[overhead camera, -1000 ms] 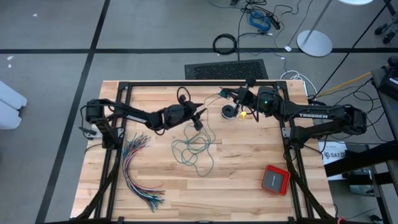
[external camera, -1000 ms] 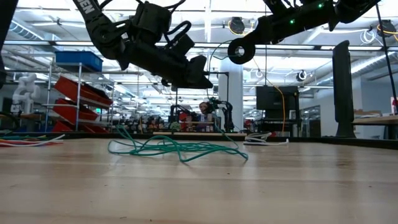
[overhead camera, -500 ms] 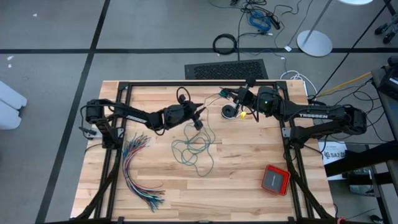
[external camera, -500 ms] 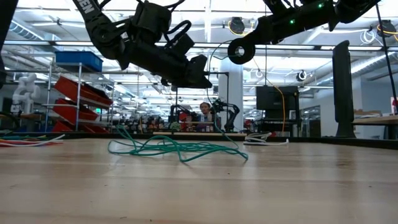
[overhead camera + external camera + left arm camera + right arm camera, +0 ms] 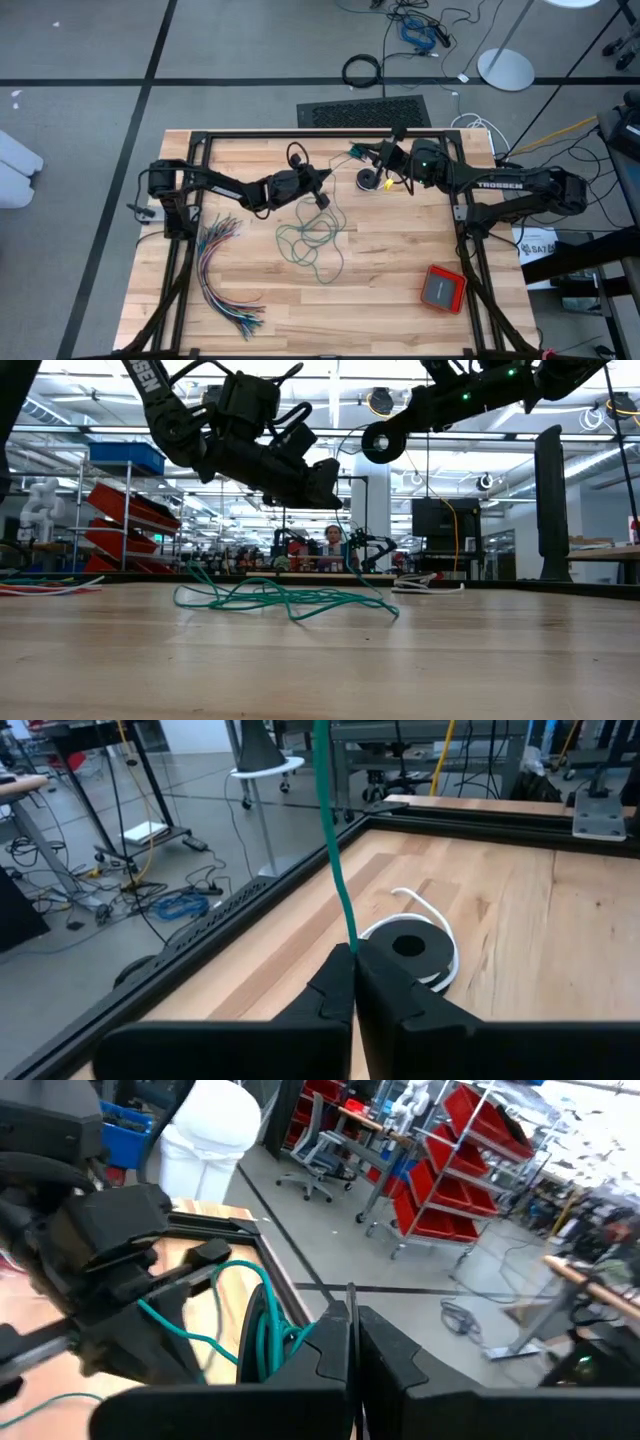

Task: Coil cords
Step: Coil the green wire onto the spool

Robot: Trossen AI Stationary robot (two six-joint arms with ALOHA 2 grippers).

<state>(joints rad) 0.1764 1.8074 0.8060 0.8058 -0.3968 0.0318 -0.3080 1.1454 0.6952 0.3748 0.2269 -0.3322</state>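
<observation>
Compared with a second ago, the left end effector (image 5: 322, 199) is now standing with its fingers pressed together on the teal-green cord (image 5: 312, 240), where earlier they were spread around it; the left arm has also shifted slightly toward the table's far edge, while the loose green tangle and everything else on the table are lying as before. At the left side of the wooden table (image 5: 400, 280), a fanned bundle of many-coloured wires (image 5: 222, 270) is lying flat. Next to it, the left arm is reaching in from the left rail, stretched low and nearly level over the table's far half, its end effector hanging above the surface with the green strand running up taut from between its tips in the left wrist view (image 5: 336, 870). Below and just right of it, the rest of the green cord is sprawling in loose loops on the table's middle (image 5: 285, 598). Further right, a black spool is sitting with white cord around it near the far edge. The right arm is reaching in from the right rail, raised, its end effector (image 5: 383, 152) closed on the green cord's other end above the far edge. An orange-red box (image 5: 442, 288) is lying near the right front corner.
</observation>
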